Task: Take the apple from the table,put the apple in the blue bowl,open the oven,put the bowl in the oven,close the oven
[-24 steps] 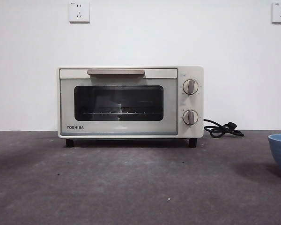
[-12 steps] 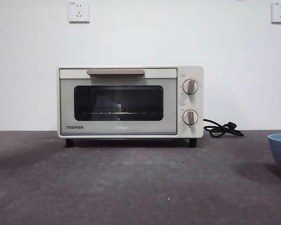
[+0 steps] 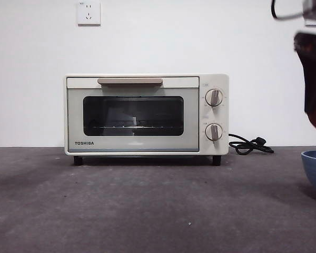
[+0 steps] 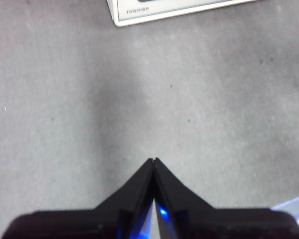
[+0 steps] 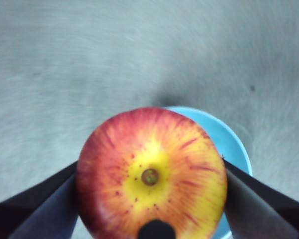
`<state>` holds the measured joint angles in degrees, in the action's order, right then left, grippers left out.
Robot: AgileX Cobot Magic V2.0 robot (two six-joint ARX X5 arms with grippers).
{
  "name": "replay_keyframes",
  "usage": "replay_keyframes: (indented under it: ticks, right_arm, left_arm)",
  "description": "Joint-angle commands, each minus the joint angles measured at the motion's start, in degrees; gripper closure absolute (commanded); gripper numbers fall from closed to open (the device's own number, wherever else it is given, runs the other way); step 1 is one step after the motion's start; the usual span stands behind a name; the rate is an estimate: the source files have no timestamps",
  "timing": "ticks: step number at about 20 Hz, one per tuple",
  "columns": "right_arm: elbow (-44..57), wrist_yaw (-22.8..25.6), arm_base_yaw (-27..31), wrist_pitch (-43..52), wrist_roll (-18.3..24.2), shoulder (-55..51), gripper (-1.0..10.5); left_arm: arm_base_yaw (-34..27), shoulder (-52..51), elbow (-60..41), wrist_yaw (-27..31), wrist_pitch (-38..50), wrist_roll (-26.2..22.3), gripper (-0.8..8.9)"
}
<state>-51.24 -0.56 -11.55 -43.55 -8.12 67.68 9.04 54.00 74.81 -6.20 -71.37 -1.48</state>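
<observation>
My right gripper (image 5: 150,184) is shut on the apple (image 5: 150,174), red with a yellow centre, and holds it above the blue bowl (image 5: 229,144), whose rim shows behind the fruit. In the front view that arm (image 3: 312,74) comes in dark at the top right, over the blue bowl (image 3: 315,168) at the right edge. The cream oven (image 3: 146,114) stands closed at the back of the table (image 3: 147,205). My left gripper (image 4: 154,160) is shut on nothing, hovering over bare table near the oven's front corner (image 4: 139,12).
The oven's black cord (image 3: 250,145) lies coiled on the table to its right, between oven and bowl. A white wall with two sockets stands behind.
The right arm with the apple has come into the front view at the top right, above the bowl. Oven and bowl have not moved.
</observation>
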Motion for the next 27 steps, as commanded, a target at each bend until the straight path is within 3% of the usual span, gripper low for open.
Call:
replay_keyframes:
  ticks: [1, 8, 11, 12, 16, 20, 27]
  right_arm:
    - [2.0, -0.5, 0.1, 2.4, -2.1, -0.4, 9.6]
    - [9.1, 0.3, 1.6, 7.7, -3.5, 1.2, 9.5]
    - [9.2, 0.8, 1.6, 8.3, -3.7, 1.2, 9.0]
    - [9.2, 0.8, 1.6, 8.5, -3.7, 1.2, 8.0]
    - [9.2, 0.8, 1.5, 8.7, -3.7, 1.2, 2.0]
    - [9.2, 0.7, 1.4, 8.7, -3.7, 1.2, 1.8]
    - [5.8, 0.5, 1.4, 5.7, -3.7, -0.5, 1.9]
  left_arm:
    - [0.2, -0.1, -0.1, -0.2, 1.2, -0.4, 8.19]
    - [0.2, 0.6, -0.1, -0.2, 3.1, -0.5, 8.19]
    - [0.2, 1.2, -0.1, -0.2, 6.1, -0.5, 8.19]
    - [0.2, 1.6, -0.1, -0.2, 6.7, -0.5, 8.19]
    - [0.2, 3.7, -0.1, -0.5, 7.3, -0.7, 8.19]
    - [0.2, 5.6, -0.1, -8.3, 14.6, -0.5, 8.19]
    - [0.3, 11.6, 0.0, -12.5, 23.3, 0.0, 8.19]
